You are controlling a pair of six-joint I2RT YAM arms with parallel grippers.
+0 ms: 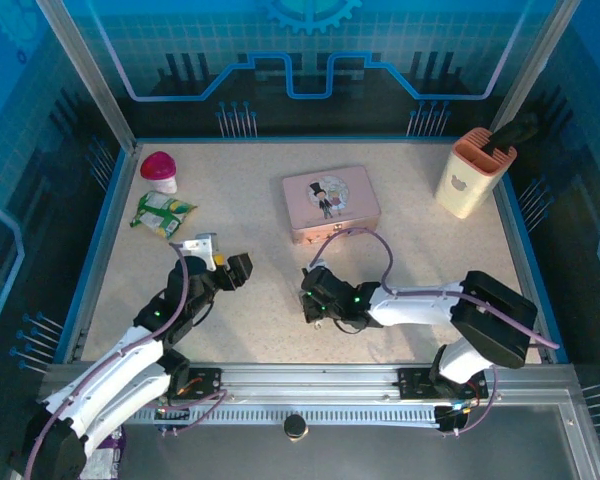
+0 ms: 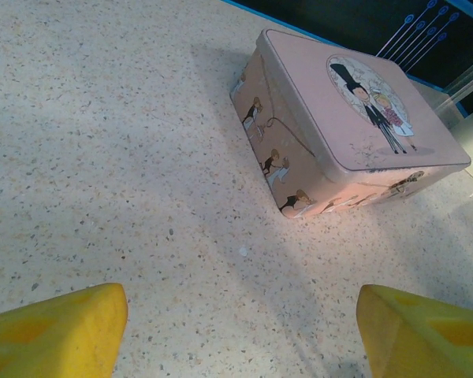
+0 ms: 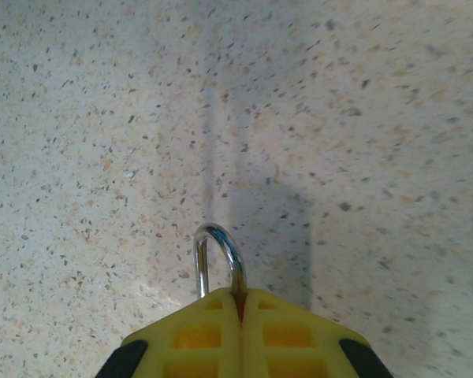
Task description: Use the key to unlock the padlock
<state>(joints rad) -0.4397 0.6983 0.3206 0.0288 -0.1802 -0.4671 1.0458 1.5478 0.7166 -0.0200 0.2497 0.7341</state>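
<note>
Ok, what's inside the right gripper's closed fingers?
The padlock's silver shackle loops out from between the right gripper's shut yellow fingers. Its body is covered by them, so it can't be seen.

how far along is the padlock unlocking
Done: the right gripper is shut on the padlock, its silver shackle sticking out past the fingers. In hand: that hold, close over the table. Left to do: the left gripper is open with bare tabletop between its fingers, so grasping the key, inserting it and turning it all remain.
</note>
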